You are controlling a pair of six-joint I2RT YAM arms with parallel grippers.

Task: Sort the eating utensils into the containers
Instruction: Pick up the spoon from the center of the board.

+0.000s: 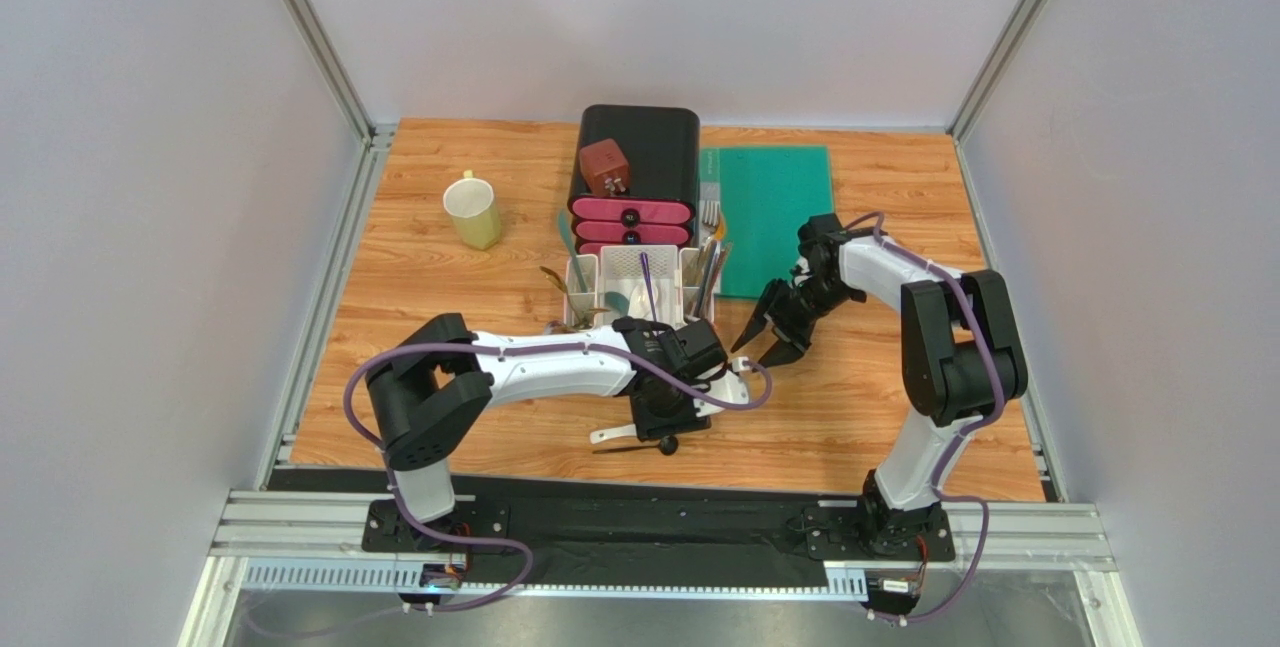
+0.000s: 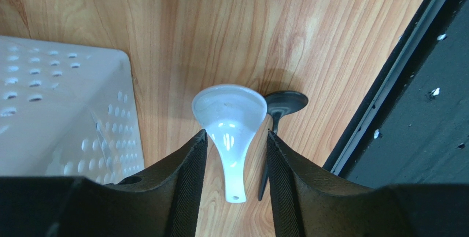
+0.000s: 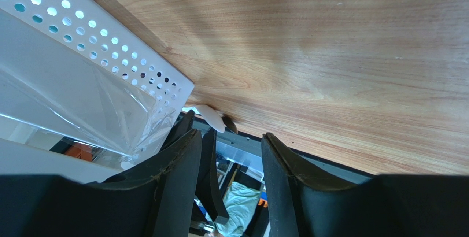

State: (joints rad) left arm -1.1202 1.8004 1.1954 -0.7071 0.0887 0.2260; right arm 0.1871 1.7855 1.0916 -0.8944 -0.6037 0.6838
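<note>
- Wood-grain tabletop (image 1: 451, 377) with grey walls on three sides, same old cage setup.
- Far-edge middle: the black-and-pink drawer box (image 1: 639, 137). A green mat (image 1: 774, 205) lies just to its right, and a pale yellow mug (image 1: 472, 211) stands off toward the far left.
- White plastic caddy (image 1: 616, 284) sits just in front of the drawer box, roughly mid-table. It's got some utensils standing in its bins already, but from the top cam I can't really tell which ones.
- My left arm is stretched across to the middle of the near edge. The left gripper (image 2: 236, 132) is pointing down at a white soup spoon (image 2: 228, 119) lying flat on the wood.
- On the left wrist cam the fingers are apart, one on each side of the spoon's handle, with a sliver of wood showing on both sides. So no grip on it.
- A black spoon (image 2: 285, 104) lies just beside the white one, bowls nearly touching, on the side closer to the table's near edge.
- Right gripper (image 3: 231, 134) hangs over bare wood just off the caddy's right corner, fingers spread and nothing between them.
</note>
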